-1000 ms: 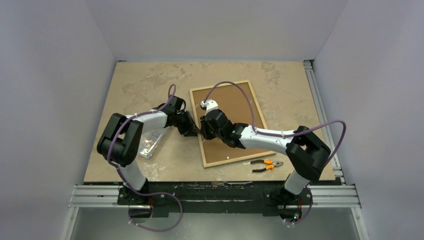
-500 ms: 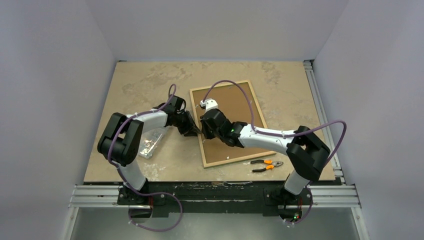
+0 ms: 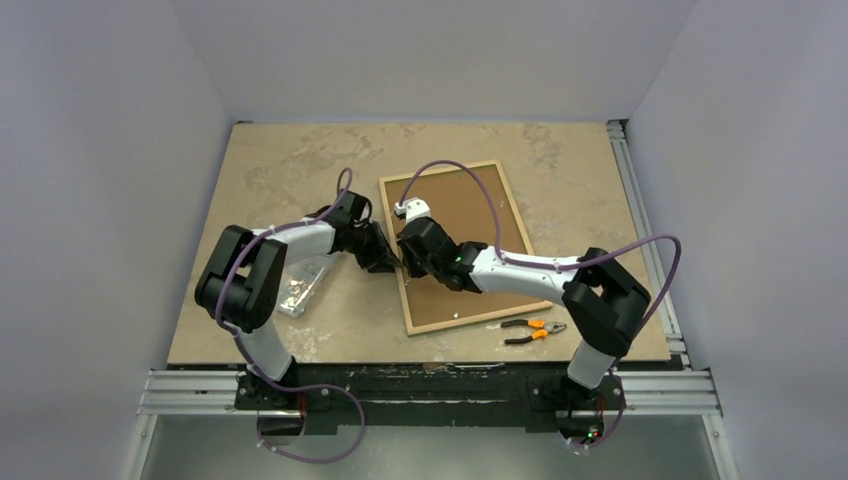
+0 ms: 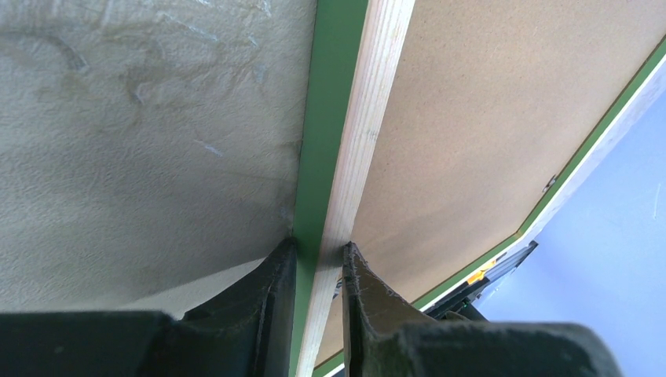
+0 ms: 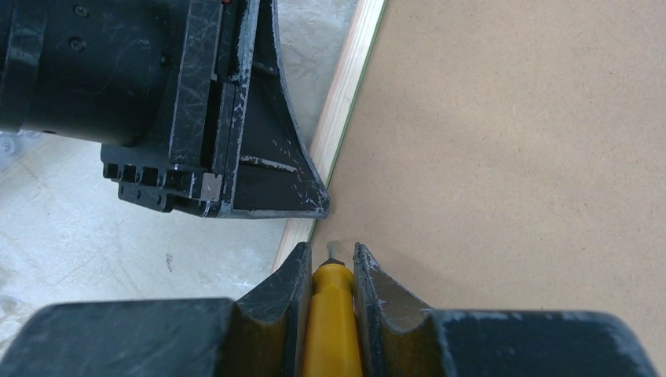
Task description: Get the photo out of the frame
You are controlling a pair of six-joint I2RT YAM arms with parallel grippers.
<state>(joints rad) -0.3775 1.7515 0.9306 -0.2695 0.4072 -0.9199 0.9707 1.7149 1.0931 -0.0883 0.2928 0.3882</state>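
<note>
Left gripper (image 4: 318,250): jaws narrow, pinched across the frame (image 4: 345,133) rail on its left long side. One finger is on the green outer face, the other on the inner wood side. Right gripper (image 5: 331,253): jaws narrow too, clamped on a yellow-handled tool (image 5: 331,314). Its small metal tip sits at the seam between rail and backing, just beside the left fingers.

The frame lies face down on the table (image 3: 290,170), right of centre and skewed. The photo (image 5: 510,141) is seated inside it, with only the plain brown back showing. No edge looks lifted, so I'd call it not yet out. The step in hand looks like bending up a small metal tab that holds the board in.

Risks:
- Tip skates over the board instead of going under the tab and gouges the back or pokes through to the print. Cause: tight tab, angle too steep.
- Tool twists in the jaws under load; the handle looks smooth.
- Left inner finger may overlap the tab by the pry spot and pin down what's being levered. Can't tell from the wrist view.
- Left hold slips on the thin rail, so the whole frame lifts.
- The grippers are nearly touching, so a small sideways move could mean a collision.

Pliers (image 3: 533,329) lie by the frame's near right corner, and a clear plastic box (image 3: 300,285) sits under the left arm. Both are away from the work.
</note>
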